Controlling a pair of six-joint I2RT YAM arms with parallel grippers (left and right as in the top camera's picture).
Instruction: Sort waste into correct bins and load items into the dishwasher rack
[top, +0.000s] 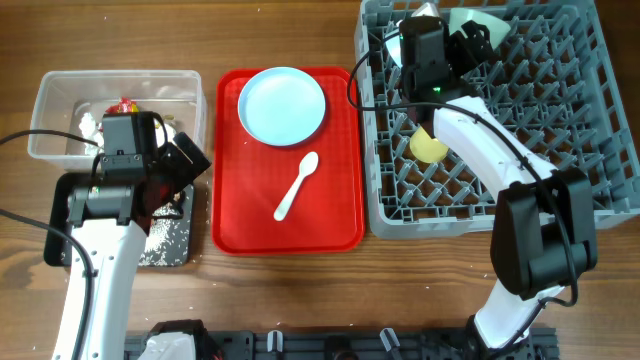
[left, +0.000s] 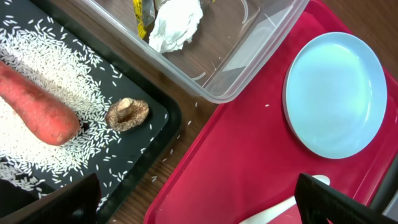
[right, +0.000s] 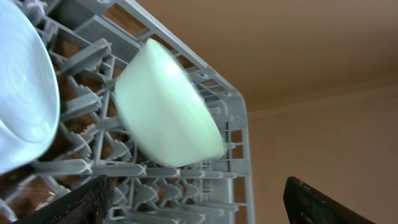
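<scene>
Near left: black tray (left: 155, 106) is seen with rice (left: 56, 68) spread over it, carrot (left: 34, 109) laid across the grains and the brown lump (left: 127, 115) just beside the carrot's tip. A few stray grains are noted on the table (top: 300, 30) and on the red tray (top: 240, 220).

Left gripper (left: 199, 202) is held over the gap between black tray and red tray, jaws spread as wide as they go, nothing between them.

Near centre: spoon (top: 297, 186) is found lying on the red tray, bowl end pointing far. Plate (top: 282, 104) is set farther back on the same tray, apart from the spoon. Both are judged not yet loaded.

Farther left: clear tub (left: 249, 68) is seen with tissue (left: 177, 22) and a yellow wrapper (left: 143, 15) inside.

Right: yellow cup (top: 430, 148) is lodged in the rack (top: 590, 180), near its left side.

Far right: right gripper (right: 199, 202) is seen with jaws wide apart and empty. Green bowl (right: 168, 112) is propped on its side among the pegs near the far rim, beyond the fingers, its outline blurred. A second bowl (right: 25, 81) is leaned just to its left.

Step judged: reaching in to grip and reset the green bowl. For a clean job, the jaws should be kept wide and brought to the green bowl, then closed on it, so that neither bowl is clipped. Whether the green bowl is settled cannot be told. The plate is best taken next by its rim.
</scene>
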